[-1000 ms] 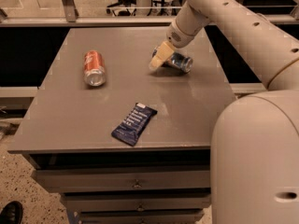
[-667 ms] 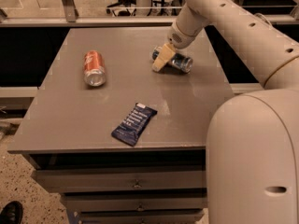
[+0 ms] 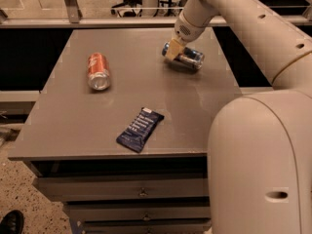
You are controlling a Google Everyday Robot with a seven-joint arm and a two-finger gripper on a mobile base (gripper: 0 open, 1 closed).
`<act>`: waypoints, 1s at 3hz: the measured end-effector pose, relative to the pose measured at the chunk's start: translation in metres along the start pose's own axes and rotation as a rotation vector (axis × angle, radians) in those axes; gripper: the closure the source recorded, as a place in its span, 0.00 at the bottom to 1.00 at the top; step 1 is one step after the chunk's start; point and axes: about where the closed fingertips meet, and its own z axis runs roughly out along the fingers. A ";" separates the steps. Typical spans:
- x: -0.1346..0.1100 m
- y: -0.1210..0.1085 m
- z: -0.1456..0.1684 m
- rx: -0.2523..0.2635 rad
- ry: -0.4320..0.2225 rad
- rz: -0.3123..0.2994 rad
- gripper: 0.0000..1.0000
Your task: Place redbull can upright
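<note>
While the redbull can (image 3: 191,57) lies on its side at the far right of the table (image 3: 146,94), the gripper (image 3: 174,52) reaches down onto the can's left end. One tan pad crosses the near face of the can, and a sliver of the can's end shows just left of it. Whether the jaws are clamped on the can or merely straddling it cannot be told. The white arm (image 3: 229,11) slopes down to the gripper from the upper right, and the robot's pale rounded body (image 3: 258,165) fills the near right corner.

Well apart to the left, an orange-red can (image 3: 98,71) also lies on its side, its silver top turned toward the near edge. A dark blue snack wrapper (image 3: 140,129) rests flat near the table's front edge, between the two cans but closer to the viewer. The table is grey, with drawers (image 3: 142,193) beneath it. Speckled flooring (image 3: 17,189) shows at the near left, where a dark shoe (image 3: 10,222) enters the corner.
</note>
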 end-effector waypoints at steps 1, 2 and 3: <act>-0.003 0.000 -0.017 0.000 -0.030 -0.013 0.95; 0.002 0.003 -0.052 -0.017 -0.156 -0.020 1.00; 0.024 0.004 -0.099 -0.068 -0.426 0.002 1.00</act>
